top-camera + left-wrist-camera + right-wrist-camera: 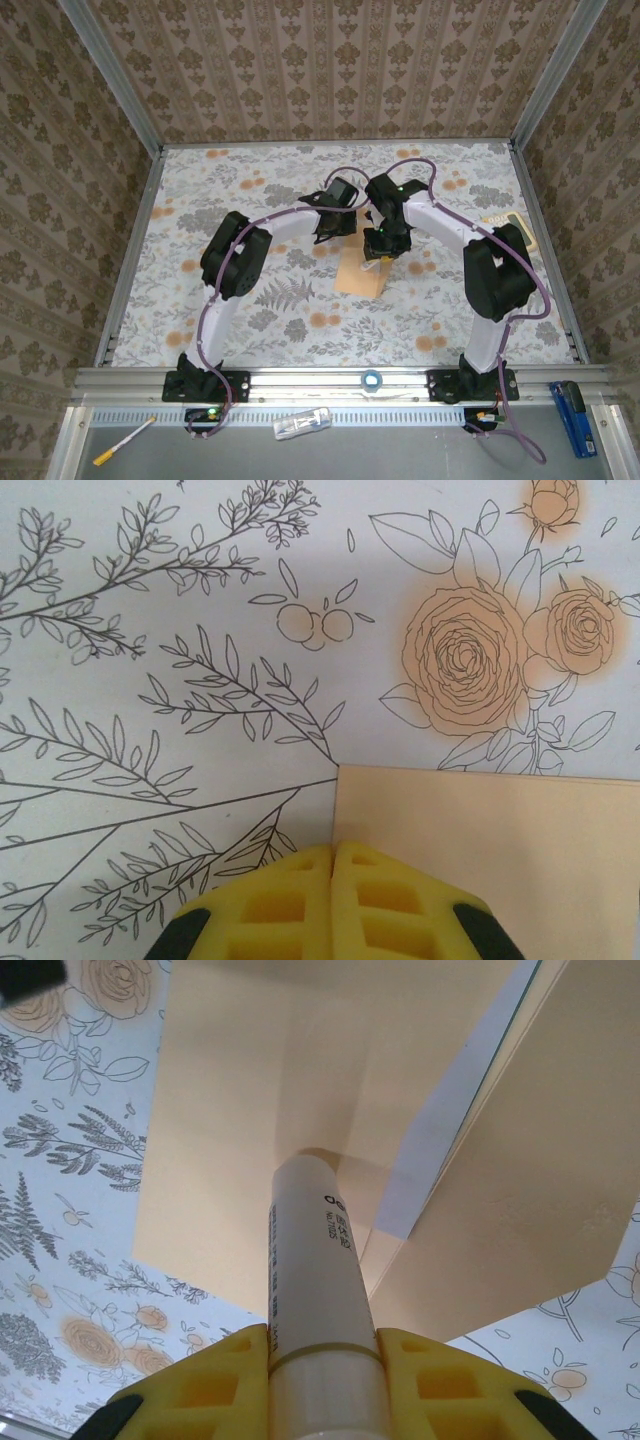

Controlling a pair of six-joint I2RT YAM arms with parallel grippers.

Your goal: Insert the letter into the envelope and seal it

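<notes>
The envelope (360, 278) lies flat near the middle of the counter (210, 185), on the floral tablecloth (150, 630), with both arms bent in over it. It is plain tan paper.

The left gripper (333, 865) has its yellow fingers pressed together with nothing between them. From its wrist camera the tips sit right at one corner of the envelope, over its edge. I cannot tell whether they press down on the paper or only hang just above it.

The right gripper (325, 1355) pinches a glue stick (305, 1240), a white tube with small dark print along its side. The tube points away from the fingers, and its far end is over the envelope, clear of where the flap folds away from the body. The flap stands open, spreading off to one side. Between flap and body runs a narrow whitish strip with a thin dark line along one edge. This looks like the edge of the letter (450, 1110) tucked inside the envelope, though I cannot see more of it than that.

Off by the right arm a pale yellow calculator (505, 225) rests on the cloth, well apart from the envelope. A small roll of tape (372, 380) sits on the metal rail between the two arm bases.
</notes>
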